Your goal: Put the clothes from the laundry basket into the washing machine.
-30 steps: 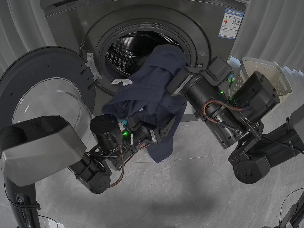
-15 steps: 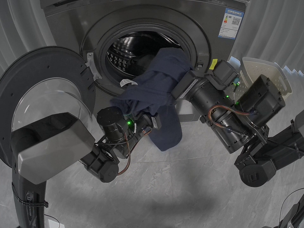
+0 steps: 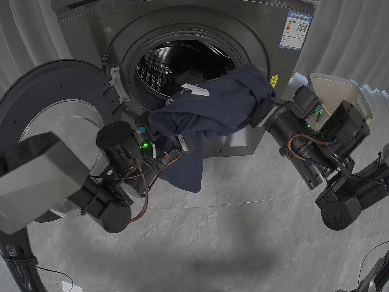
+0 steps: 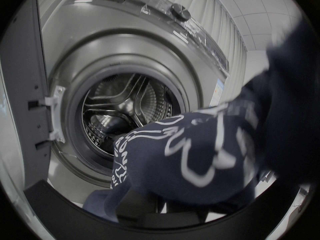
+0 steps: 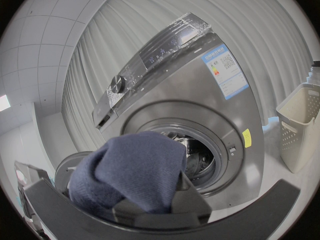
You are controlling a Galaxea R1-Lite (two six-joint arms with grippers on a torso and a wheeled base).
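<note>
Gripping opposite ends of a navy printed top [image 3: 221, 102], the left end effector [image 4: 156, 199] and right end effector [image 5: 155, 199] hold it stretched before the open washing machine [image 3: 81, 33], apparently ready to feed inside; the laundry basket [image 3: 342, 90] stands far right.

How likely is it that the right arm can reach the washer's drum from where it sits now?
Probably yes. The door is swung wide aside, the drum opening looks unblocked, and the right arm, draped in the navy garment, sits near its rim.
</note>
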